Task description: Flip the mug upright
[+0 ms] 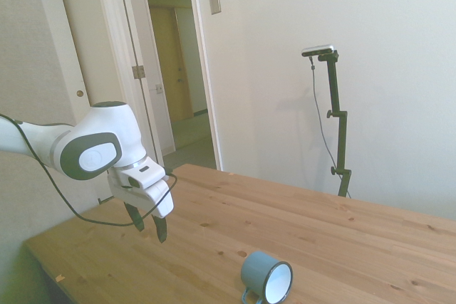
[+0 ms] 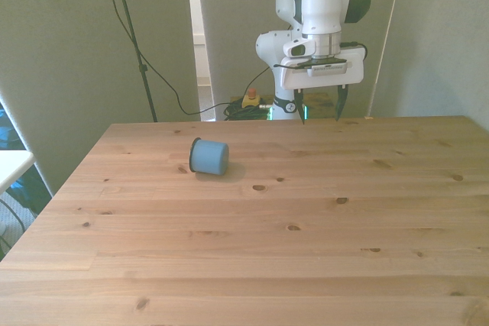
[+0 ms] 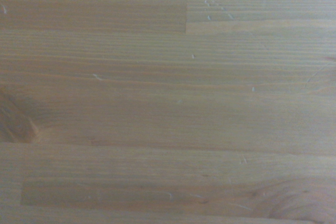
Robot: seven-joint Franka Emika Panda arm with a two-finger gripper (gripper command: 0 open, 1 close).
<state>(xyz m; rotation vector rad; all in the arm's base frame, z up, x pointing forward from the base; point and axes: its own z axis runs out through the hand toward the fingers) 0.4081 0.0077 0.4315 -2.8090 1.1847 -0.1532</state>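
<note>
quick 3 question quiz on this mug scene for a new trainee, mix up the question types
1. True or false: the mug stands upright on the table.
2. Multiple choice: in the front view, the gripper is
A. closed on the mug
B. open, above the table's far edge, to the front view's right of the mug
C. open, directly over the mug
3. Fill in: the wrist view shows only bare ____, with no mug in it.

Key
1. False: it lies on its side, and the side view shows its white inside and handle.
2. B: the fingers are apart and hold nothing.
3. wood (the tabletop).
</note>
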